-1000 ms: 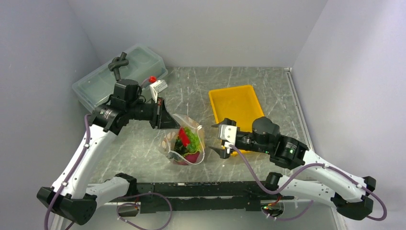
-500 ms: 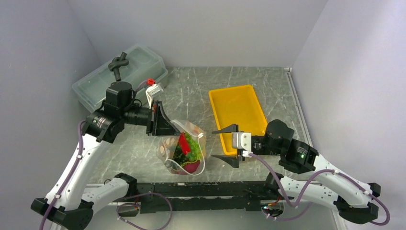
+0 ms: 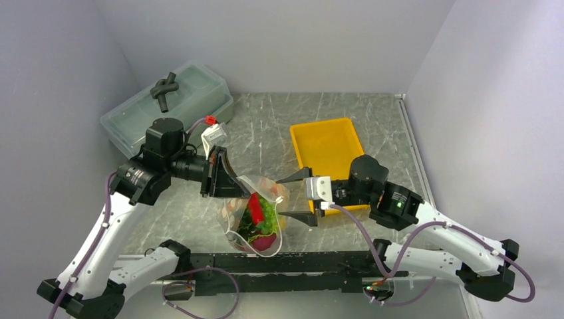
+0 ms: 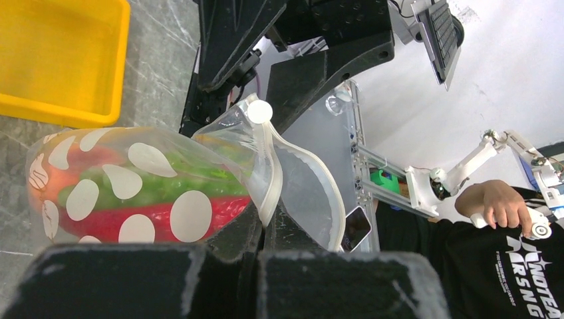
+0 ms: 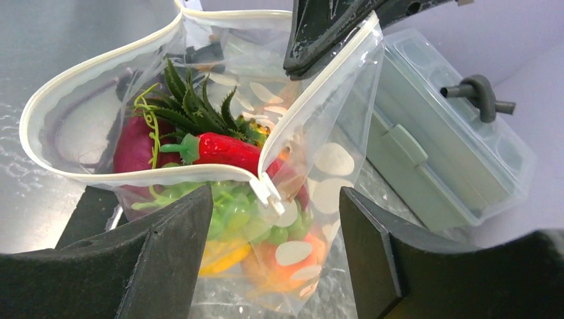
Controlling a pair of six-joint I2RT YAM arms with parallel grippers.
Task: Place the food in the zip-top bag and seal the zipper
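From above, the zip-top bag (image 3: 256,216) hangs over the table (image 3: 266,126) between the two arms, near the front edge. The left gripper (image 3: 233,183) is clamped shut on its upper rim and carries it. The right gripper (image 3: 282,197) stands wide open and holds nothing, with the bag's right side just at its fingertips. A red chili (image 3: 254,207), a green grape bunch (image 3: 268,209) and a dark purple piece (image 3: 265,242) show through the plastic. The yellow tray (image 3: 329,143) and the lidded box (image 3: 166,106) lie behind.

The left wrist view shows the left gripper (image 4: 256,262) closed tight, the zipper (image 4: 269,173) running down into the pinch and the dotted pouch bulging to one side.

In the right wrist view the zipper (image 5: 100,66) loops round a gaping mouth. The chili (image 5: 223,149), a pineapple crown (image 5: 199,106), the purple piece (image 5: 133,149) and the grapes (image 5: 239,216) sit inside. The near corner of the mouth lies between the spread fingers of the right gripper (image 5: 276,259), untouched.

Filling looks done, and sealing is the step in hand. The next move probably calls for the right gripper to close on both zipper lips at that near corner, then press along the strip towards the left gripper's pinch while the left keeps the rim taut. The slack lips may not line up.
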